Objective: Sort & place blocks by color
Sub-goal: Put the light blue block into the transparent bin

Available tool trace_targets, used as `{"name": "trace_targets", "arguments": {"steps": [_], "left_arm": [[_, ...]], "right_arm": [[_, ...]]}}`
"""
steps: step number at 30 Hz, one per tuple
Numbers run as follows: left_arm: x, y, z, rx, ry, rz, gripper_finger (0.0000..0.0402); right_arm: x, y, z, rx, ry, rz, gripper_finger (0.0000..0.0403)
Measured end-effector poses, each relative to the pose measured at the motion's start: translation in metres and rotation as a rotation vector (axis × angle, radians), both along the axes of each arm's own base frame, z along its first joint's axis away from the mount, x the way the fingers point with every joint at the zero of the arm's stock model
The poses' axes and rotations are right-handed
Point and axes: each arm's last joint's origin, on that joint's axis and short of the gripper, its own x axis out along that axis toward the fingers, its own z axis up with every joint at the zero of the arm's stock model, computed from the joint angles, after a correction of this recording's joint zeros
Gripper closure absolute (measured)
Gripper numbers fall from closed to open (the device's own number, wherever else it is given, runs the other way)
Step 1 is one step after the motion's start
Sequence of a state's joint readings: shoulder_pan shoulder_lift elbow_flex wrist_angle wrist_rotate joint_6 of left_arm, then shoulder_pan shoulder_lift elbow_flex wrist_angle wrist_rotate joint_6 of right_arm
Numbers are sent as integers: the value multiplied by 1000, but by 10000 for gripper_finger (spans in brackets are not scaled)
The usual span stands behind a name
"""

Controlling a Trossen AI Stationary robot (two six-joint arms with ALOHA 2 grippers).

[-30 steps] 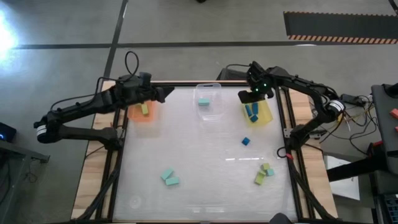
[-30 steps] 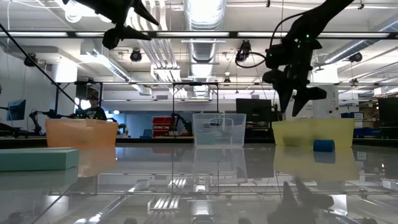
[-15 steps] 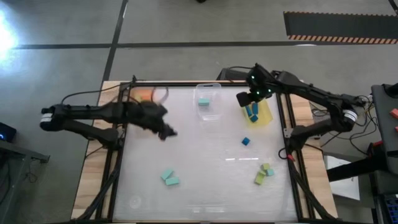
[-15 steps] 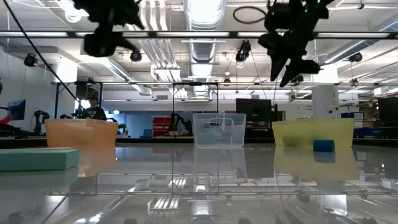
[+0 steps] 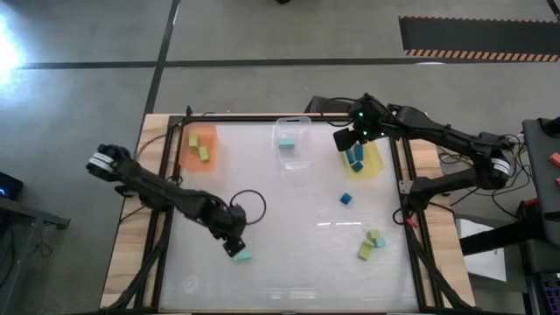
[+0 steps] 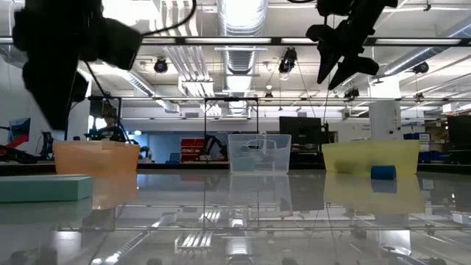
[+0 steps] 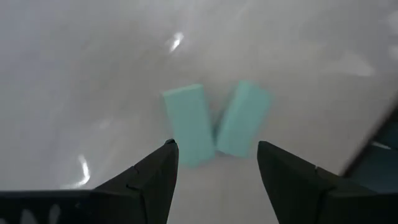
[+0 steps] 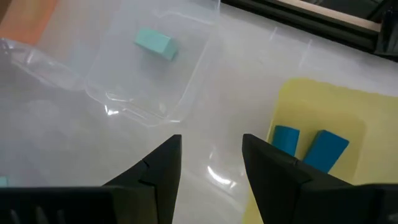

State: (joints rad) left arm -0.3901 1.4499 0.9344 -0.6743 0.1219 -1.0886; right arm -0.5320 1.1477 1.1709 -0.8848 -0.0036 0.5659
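Two light teal blocks [image 7: 214, 122] fill my left wrist view, touching in a V; from above only one shows beside the left tool [image 5: 234, 246], fingers apart and empty, low near the table's [image 5: 289, 210] front. My right tool [image 5: 348, 138], parted, hangs beside the yellow tray [image 5: 372, 162], its arm reaching inward.

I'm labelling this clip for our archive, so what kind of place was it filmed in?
Most likely a robotics lab or workshop. The low view shows exposed ceiling ducts and strip lights, with monitors on benches behind the table. From above, the floor is bare concrete with a hazard-striped mat.
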Motion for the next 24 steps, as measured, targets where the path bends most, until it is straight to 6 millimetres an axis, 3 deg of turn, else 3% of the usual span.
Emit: {"name": "trace_targets", "arguments": {"steps": [9,24], "left_arm": [[19,-7,-30,90,86,17,198],[15,-4,-42,151,99,35,198]], "right_arm": [[3,-2,-3,-4,11,16,243],[3,-2,-3,-12,18,35,243]]}}
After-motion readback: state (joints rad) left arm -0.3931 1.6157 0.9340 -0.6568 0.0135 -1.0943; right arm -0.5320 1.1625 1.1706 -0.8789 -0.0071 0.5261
